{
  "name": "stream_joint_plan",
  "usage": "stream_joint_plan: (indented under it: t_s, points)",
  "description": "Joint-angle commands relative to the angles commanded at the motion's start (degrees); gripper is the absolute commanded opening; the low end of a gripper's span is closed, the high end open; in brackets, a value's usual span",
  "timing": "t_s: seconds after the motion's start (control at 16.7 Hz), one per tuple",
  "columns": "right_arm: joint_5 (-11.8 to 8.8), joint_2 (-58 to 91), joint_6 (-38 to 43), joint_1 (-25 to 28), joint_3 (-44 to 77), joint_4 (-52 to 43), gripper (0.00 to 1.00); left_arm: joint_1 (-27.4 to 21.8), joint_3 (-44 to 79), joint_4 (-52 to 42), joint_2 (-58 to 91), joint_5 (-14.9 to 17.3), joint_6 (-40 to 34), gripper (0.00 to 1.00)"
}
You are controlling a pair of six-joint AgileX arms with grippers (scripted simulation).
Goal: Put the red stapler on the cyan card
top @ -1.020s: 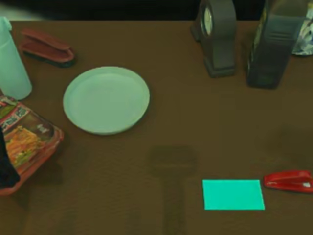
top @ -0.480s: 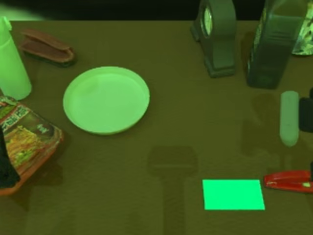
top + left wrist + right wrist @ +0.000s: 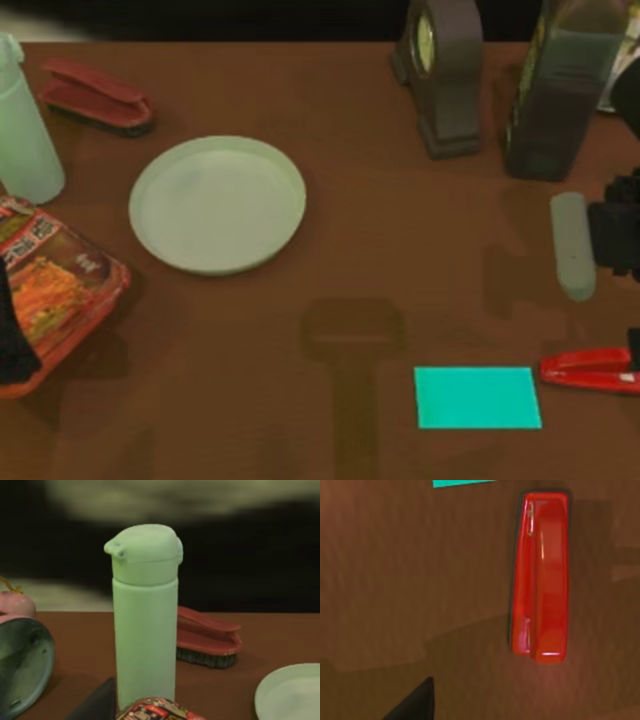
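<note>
The red stapler (image 3: 590,370) lies flat at the table's right edge, its tapered end pointing left toward the cyan card (image 3: 477,397), a short gap between them. In the right wrist view the red stapler (image 3: 542,577) lies on bare wood, with a sliver of the cyan card (image 3: 465,482) beyond it. My right gripper (image 3: 633,343) hangs at the right edge just behind the stapler and holds nothing; one dark fingertip (image 3: 417,702) shows well off to the side. My left gripper (image 3: 12,345) is parked at the left edge over a snack pack.
A white plate (image 3: 217,204) sits left of centre, with a pale green bottle (image 3: 25,125) and a dull dark-red brush (image 3: 95,95) at the back left. A snack pack (image 3: 60,285) lies at the left. A clock (image 3: 442,75) and a dark box (image 3: 560,90) stand at the back right.
My right arm has come in from the right edge and shifted further left, above the red stapler. The stapler and the card have not moved.
</note>
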Motion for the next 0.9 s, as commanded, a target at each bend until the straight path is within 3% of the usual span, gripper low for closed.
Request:
stream_joint_plan:
  t_s: [0.24, 0.66, 0.9]
  points:
    - [0.0, 0.8, 0.0, -0.1, -1.7, 2.3, 1.00, 0.0, 0.0, 0.0, 0.0, 0.0, 0.0, 1.00]
    - [0.0, 7.8, 0.3, 0.2, -12.3, 20.4, 1.00, 0.0, 0.0, 0.0, 0.0, 0.0, 0.0, 1.00]
    - [0.0, 9.2, 0.4, 0.3, -14.4, 23.6, 1.00, 0.0, 0.0, 0.0, 0.0, 0.0, 0.0, 1.00]
